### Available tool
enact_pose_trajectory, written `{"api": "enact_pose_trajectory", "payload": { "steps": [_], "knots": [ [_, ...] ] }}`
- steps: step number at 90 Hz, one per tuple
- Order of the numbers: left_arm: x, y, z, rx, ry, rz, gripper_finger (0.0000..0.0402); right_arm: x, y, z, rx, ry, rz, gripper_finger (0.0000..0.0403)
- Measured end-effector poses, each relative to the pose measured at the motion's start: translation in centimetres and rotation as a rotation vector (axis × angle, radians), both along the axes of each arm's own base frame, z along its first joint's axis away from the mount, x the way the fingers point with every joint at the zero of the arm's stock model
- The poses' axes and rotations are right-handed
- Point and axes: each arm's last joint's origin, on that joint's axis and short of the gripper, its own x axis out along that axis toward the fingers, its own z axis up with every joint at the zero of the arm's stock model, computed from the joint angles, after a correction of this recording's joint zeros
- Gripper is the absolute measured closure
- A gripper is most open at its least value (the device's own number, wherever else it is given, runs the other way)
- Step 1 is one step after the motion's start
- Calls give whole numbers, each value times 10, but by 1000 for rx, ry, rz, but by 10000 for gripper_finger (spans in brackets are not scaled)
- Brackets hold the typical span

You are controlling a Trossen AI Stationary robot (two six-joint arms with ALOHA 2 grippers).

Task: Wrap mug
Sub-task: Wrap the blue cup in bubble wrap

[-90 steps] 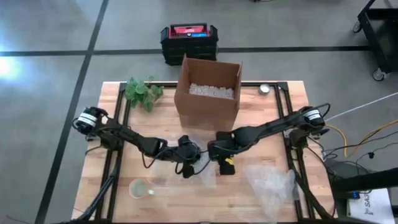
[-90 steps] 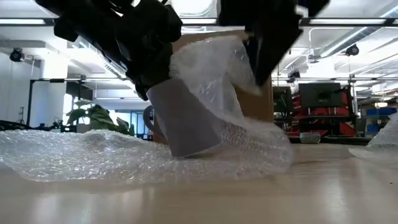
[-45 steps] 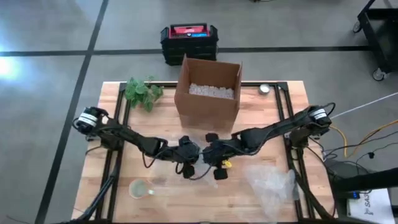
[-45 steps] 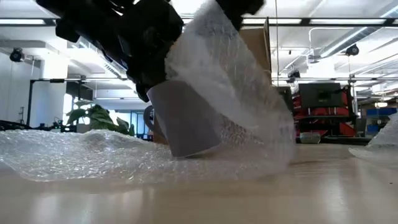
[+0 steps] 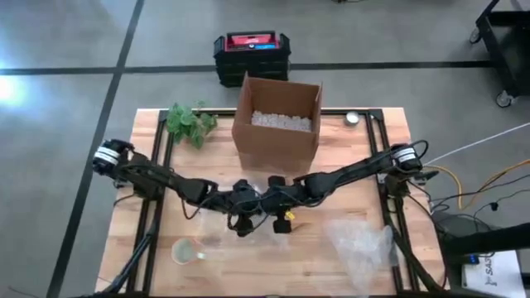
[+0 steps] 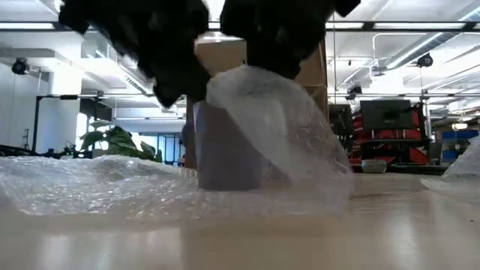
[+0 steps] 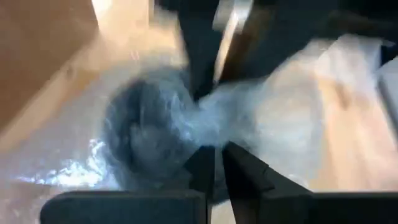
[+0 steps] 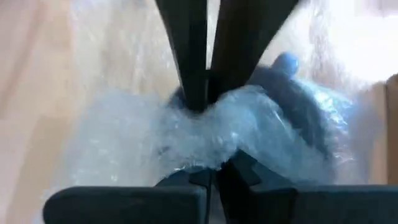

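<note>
Resting on the surface (image 5: 207,157), bubble wrap (image 6: 90,184) spreads out below both end effectors. Box (image 5: 277,120) stands beyond them. Mug (image 6: 225,150) sits upright on the wrap, directly under them. Left end effector (image 5: 242,199) is clamped on the mug; right end effector (image 5: 272,199), touching it, pinches wrap over the mug.

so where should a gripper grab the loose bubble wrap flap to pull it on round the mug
Judging by how it lies, take the bubble wrap at its free upper edge above the mug, coming from above. The mug stands upright on the sheet and the flap already drapes over its top and one side, so that thin edge is the pinchable part. Both the left gripper and right gripper crowd that spot.
</note>
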Motion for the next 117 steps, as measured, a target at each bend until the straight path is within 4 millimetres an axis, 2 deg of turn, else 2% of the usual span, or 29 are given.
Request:
{"api": "enact_pose_trajectory", "payload": {
  "steps": [12,24,46,54,61,70,85,99,106,117],
  "knots": [
    [-7,2,19,9,-60,-9,381,0,0,2,2,-9,-1,400],
    [-8,3,24,26,-90,-5,381,0,-1,0,2,-9,-1,400],
    [12,-2,-10,50,-43,-4,381,-1,-1,0,1,-6,-1,400],
    [15,-3,-26,70,19,5,381,-1,-1,-1,0,4,-1,400],
    [18,-2,-32,75,36,44,381,-1,-1,2,-6,20,-3,400],
    [20,0,-37,81,44,63,381,-3,-2,17,-19,59,-2,400],
    [19,1,-40,74,58,84,381,-6,-1,59,-24,44,25,400],
    [19,1,-40,72,54,83,381,-5,-1,73,-16,-2,25,400],
    [19,1,-40,71,54,83,381,-3,-1,71,-15,-10,25,400],
    [19,1,-40,70,53,82,381,5,1,46,-28,22,38,400]
  ]
}}
